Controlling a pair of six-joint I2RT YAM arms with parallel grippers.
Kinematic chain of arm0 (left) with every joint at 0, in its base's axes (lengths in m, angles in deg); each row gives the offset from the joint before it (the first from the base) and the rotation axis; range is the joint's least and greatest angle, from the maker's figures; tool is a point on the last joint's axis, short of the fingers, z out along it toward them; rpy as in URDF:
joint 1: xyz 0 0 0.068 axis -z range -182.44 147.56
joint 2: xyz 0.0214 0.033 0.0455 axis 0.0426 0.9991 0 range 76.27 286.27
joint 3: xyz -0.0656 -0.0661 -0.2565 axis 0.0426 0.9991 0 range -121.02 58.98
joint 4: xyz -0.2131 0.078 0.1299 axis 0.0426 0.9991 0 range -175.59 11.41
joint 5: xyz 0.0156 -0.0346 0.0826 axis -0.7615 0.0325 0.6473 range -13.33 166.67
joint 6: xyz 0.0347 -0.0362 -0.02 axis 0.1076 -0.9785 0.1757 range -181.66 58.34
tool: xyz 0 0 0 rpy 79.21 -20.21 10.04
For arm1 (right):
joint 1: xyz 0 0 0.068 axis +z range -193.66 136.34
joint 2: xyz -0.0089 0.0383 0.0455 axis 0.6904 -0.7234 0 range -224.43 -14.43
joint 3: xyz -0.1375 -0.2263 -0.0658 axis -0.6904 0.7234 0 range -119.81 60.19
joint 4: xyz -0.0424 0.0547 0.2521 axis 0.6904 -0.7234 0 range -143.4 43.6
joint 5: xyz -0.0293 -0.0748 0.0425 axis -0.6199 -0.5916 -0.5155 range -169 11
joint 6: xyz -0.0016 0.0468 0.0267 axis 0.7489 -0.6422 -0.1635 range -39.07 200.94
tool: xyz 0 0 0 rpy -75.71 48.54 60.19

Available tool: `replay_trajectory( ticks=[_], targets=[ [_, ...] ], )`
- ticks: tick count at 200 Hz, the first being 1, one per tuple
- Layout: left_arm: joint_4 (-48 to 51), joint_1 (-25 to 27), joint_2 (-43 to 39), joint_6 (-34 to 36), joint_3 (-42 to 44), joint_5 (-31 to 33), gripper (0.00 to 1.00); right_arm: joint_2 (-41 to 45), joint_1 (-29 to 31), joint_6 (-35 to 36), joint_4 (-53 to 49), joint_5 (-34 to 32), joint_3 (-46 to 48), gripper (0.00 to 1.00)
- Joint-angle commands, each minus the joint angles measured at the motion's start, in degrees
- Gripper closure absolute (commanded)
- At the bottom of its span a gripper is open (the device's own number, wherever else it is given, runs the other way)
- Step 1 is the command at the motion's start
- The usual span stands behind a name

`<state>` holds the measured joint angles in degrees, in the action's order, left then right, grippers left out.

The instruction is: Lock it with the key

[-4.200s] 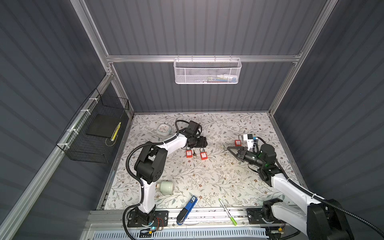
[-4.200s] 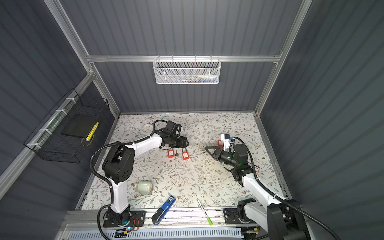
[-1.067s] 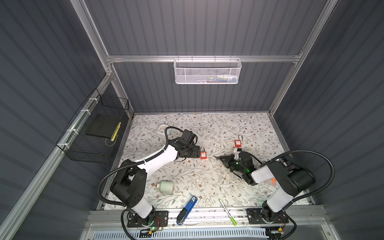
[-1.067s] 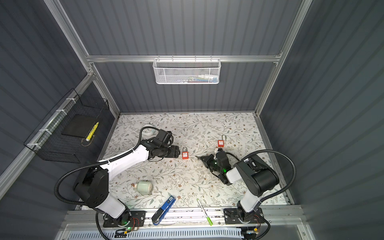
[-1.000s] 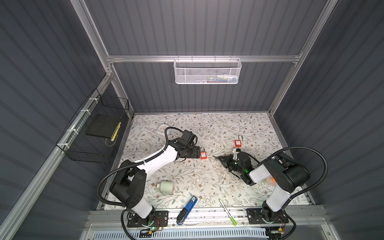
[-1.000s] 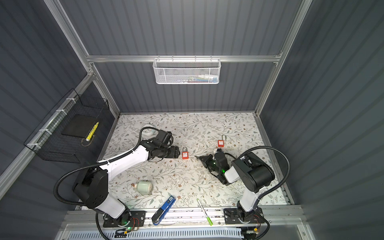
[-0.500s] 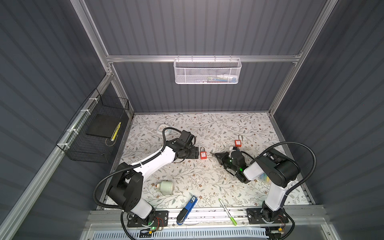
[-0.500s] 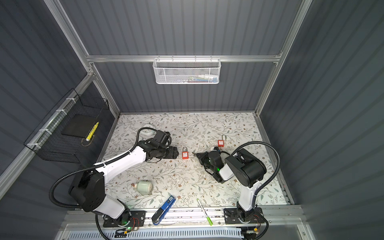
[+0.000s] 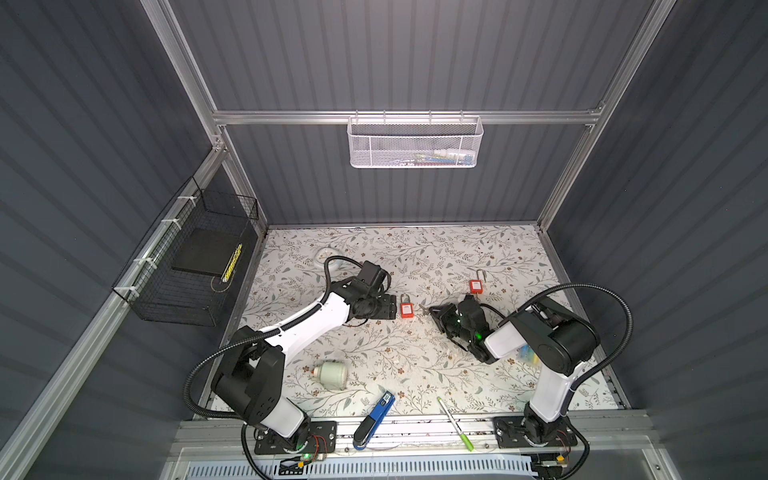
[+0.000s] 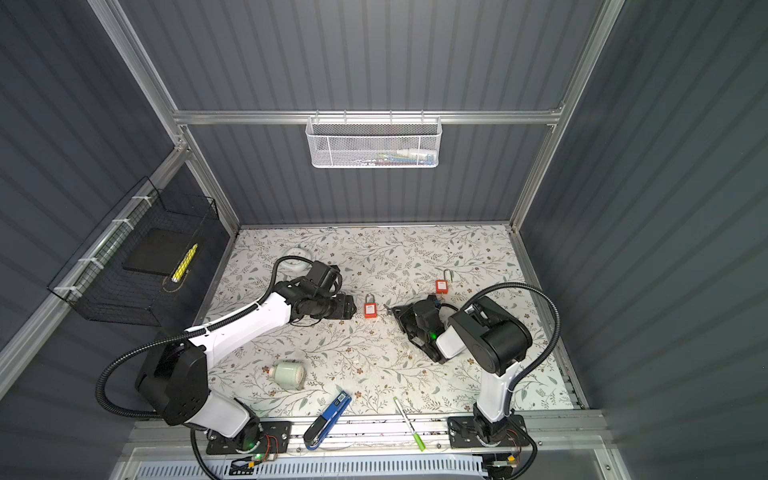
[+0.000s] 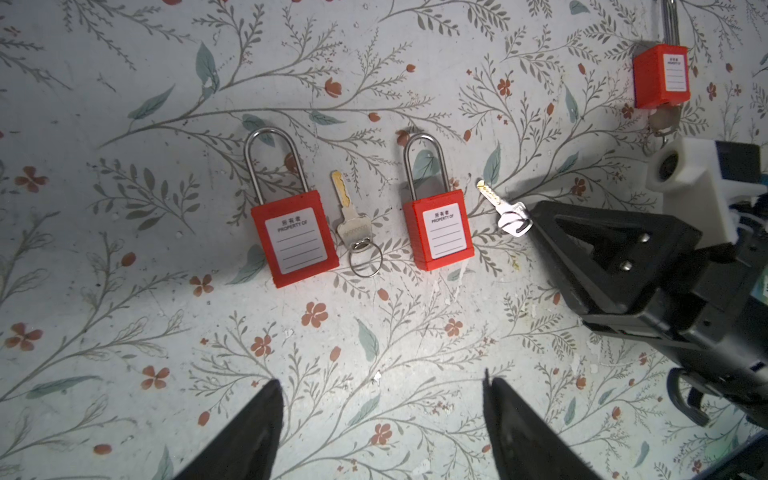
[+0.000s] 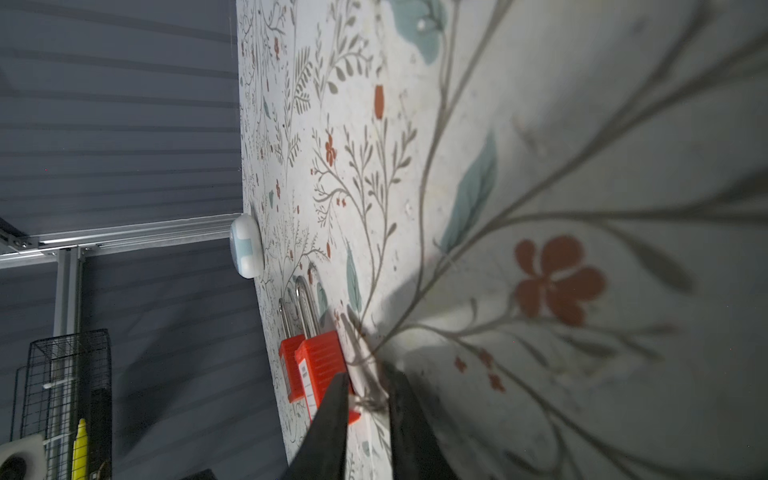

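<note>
1. The key (image 11: pixel 505 210) lies flat on the floral mat (image 11: pixel 166 332), just beside the body of a red padlock (image 11: pixel 440 232); its blade is alongside the body, not in it
2. The right gripper (image 12: pixel 365 374), clamped some seconds ago, now has its jaws a little apart; the key's bow sits at its fingertips and looks released
3. The left gripper (image 11: pixel 380 377) hovers above the padlocks, jaws wide and empty, as before
4. Letting go here suggests a set-down, probably to re-grip; two padlocks are already locked
</note>
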<state>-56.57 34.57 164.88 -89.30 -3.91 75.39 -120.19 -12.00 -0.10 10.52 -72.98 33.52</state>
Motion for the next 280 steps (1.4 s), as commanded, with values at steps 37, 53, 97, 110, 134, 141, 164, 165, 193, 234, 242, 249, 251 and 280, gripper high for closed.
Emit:
replay_trajectory(
  ticks=[37,53,97,110,134,141,164,165,193,234,242,249,251,280],
  targets=[
    [1.7,-0.4,-1.9,0.3,0.3,-0.1,0.22,7.5,0.2,4.9,-13.0,-3.8,0.9,0.44],
    [1.9,-0.4,-2.1,0.4,0.5,0.3,0.22,8.8,0.1,7.1,-16.4,-3.4,0.0,0.39],
    [2.0,-0.4,-1.7,0.5,0.0,0.1,0.22,8.4,-0.2,11.7,-22.7,1.2,-4.8,0.34],
    [2.0,-0.4,-1.7,0.5,0.0,0.1,0.22,7.8,-0.2,12.1,-22.7,2.6,-5.5,0.34],
    [1.9,-0.4,-1.6,0.5,0.1,0.0,0.22,6.1,-0.2,12.3,-22.0,5.4,-6.9,0.33],
    [1.8,-0.4,-1.6,0.5,0.1,-0.1,0.22,5.6,-0.1,12.2,-21.5,6.2,-7.2,0.33],
    [1.5,-0.4,-2.0,0.3,0.7,-0.2,0.22,3.8,-0.2,11.4,-18.4,8.8,-7.9,0.33],
    [1.6,-0.4,-2.0,0.3,0.7,-0.2,0.22,3.8,-0.1,11.5,-18.3,8.9,-7.9,0.33],
    [1.7,-0.4,-2.1,0.3,0.6,0.0,0.22,2.7,0.0,11.1,-16.4,10.1,-8.3,0.32],
    [1.5,-0.4,-2.0,0.2,0.7,-0.3,0.22,2.4,-0.1,10.8,-15.2,11.3,-8.6,0.32],
    [1.4,-0.4,-1.9,0.2,0.7,-0.3,0.22,2.6,0.0,10.7,-15.1,11.4,-8.4,0.32],
    [1.5,-0.4,-2.0,0.2,0.7,-0.4,0.22,2.7,-0.1,10.6,-14.8,11.3,-8.3,0.32],
    [1.4,-0.4,-1.9,0.1,0.6,-0.4,0.22,2.7,-0.1,10.6,-14.7,11.3,-8.2,0.32],
    [1.1,-0.4,-2.0,0.0,0.7,-0.6,0.22,4.0,-0.1,11.3,-15.1,11.1,-7.5,0.32]
  ],
)
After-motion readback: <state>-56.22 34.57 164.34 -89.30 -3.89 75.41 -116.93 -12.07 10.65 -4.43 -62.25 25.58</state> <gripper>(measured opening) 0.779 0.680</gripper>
